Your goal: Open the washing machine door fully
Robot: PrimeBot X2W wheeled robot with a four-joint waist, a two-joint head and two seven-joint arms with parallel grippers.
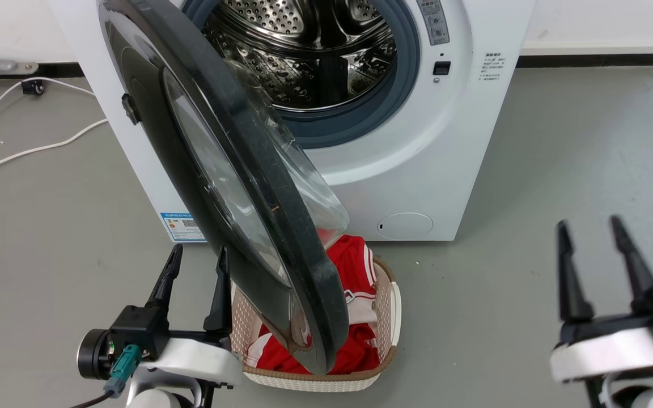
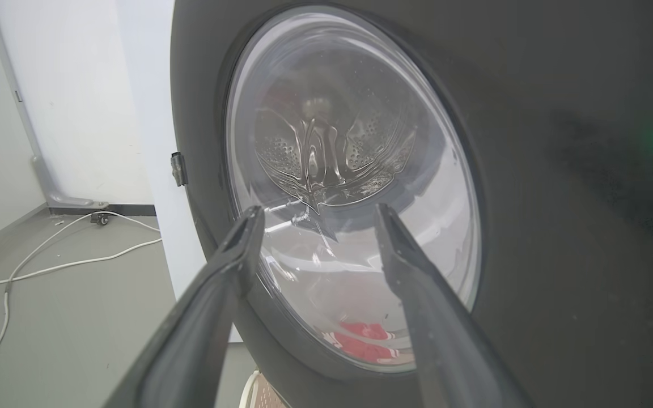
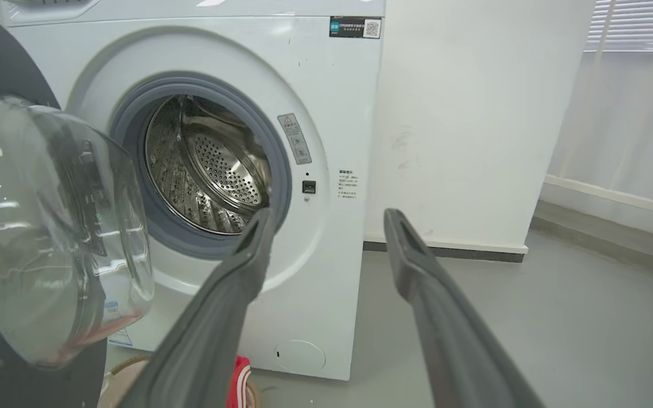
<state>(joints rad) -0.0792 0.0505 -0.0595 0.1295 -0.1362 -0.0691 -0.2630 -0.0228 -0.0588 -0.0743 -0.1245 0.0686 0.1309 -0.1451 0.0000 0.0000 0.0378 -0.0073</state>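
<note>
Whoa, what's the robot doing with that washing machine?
The robot is working on opening the washing machine. The washing machine door stands partly open, reaching out over a basket of red clothes. The left gripper is close beside the door's outer face, fingers spread and holding nothing; whether it touches the door is unclear. The right gripper is open too, off to the side.

A smooth grey floor (image 1: 576, 170) runs to a white wall (image 3: 462, 113) edged by a dark skirting strip (image 1: 593, 59). White cables (image 1: 37, 149) trail across the floor at far left. At far right, slatted blinds (image 3: 638, 22) hang above a pale curtain (image 3: 627, 130), both softly lit.
</note>
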